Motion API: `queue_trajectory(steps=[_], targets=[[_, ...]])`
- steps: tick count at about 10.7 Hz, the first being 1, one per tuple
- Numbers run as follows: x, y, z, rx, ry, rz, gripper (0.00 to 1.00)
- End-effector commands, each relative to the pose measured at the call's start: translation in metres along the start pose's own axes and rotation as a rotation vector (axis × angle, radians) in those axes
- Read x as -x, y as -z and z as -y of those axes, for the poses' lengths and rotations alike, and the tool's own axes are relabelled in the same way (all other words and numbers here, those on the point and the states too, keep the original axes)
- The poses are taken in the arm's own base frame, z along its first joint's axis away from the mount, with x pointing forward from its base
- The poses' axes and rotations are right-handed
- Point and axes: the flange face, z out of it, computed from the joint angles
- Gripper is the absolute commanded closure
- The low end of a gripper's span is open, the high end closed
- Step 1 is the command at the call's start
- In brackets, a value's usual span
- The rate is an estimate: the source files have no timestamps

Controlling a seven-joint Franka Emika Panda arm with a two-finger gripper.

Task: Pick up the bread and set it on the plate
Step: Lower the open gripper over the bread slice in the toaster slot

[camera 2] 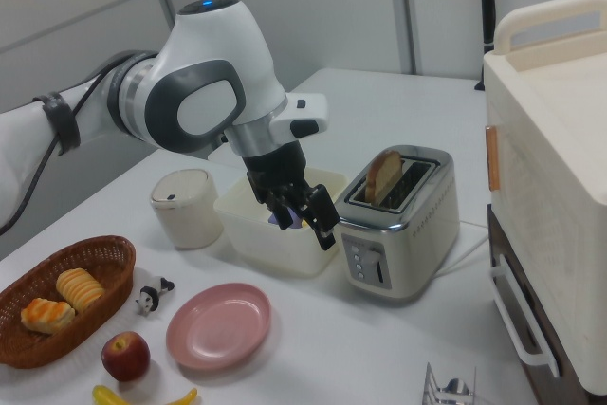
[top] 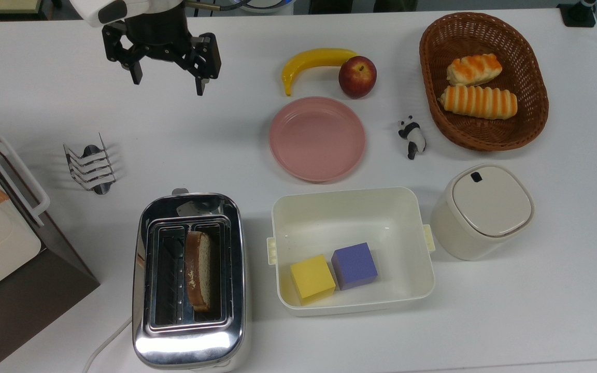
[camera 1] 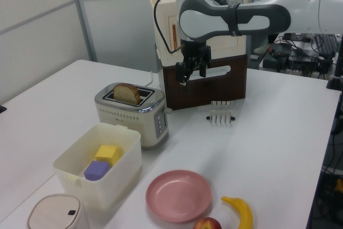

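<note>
Reaching for the bread (top: 198, 271), upright in the toaster (top: 189, 331) at 7 o'clock on the desk, we should lower spread jaws squarely astride its crust; plate (top: 317, 139) awaits centrally.

Top view: straight down over the table (top: 44, 98). Left view: high, across it from the plate (camera 1: 179, 195) end toward the toaster (camera 1: 131, 112). Right view: closer, from another angle. Toaster, plate and tub (camera 2: 275, 234) common to all three.
</note>
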Motion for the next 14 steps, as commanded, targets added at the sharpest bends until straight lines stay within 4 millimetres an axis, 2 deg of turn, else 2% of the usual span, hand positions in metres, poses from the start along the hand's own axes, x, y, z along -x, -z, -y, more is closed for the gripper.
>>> queue_trajectory(steps=[1, 2, 3, 4, 5, 6, 9, 11, 13, 14], targets=[[0.003, 0.001, 0.003, -0.024, 0.025, -0.019, 0.00], [0.002, 0.001, 0.003, -0.023, 0.023, -0.019, 0.00], [-0.005, -0.007, 0.007, -0.019, 0.029, -0.034, 0.00], [-0.017, -0.007, 0.011, -0.021, 0.031, -0.114, 0.00], [-0.031, -0.020, 0.026, -0.015, 0.049, -0.175, 0.00], [-0.038, -0.020, 0.031, -0.013, 0.058, -0.222, 0.00], [-0.065, -0.044, 0.052, -0.001, 0.094, -0.384, 0.00], [-0.080, -0.066, 0.061, 0.011, 0.103, -0.474, 0.00], [-0.093, -0.080, 0.067, 0.021, 0.108, -0.553, 0.00], [-0.097, -0.084, 0.070, 0.021, 0.110, -0.592, 0.05]])
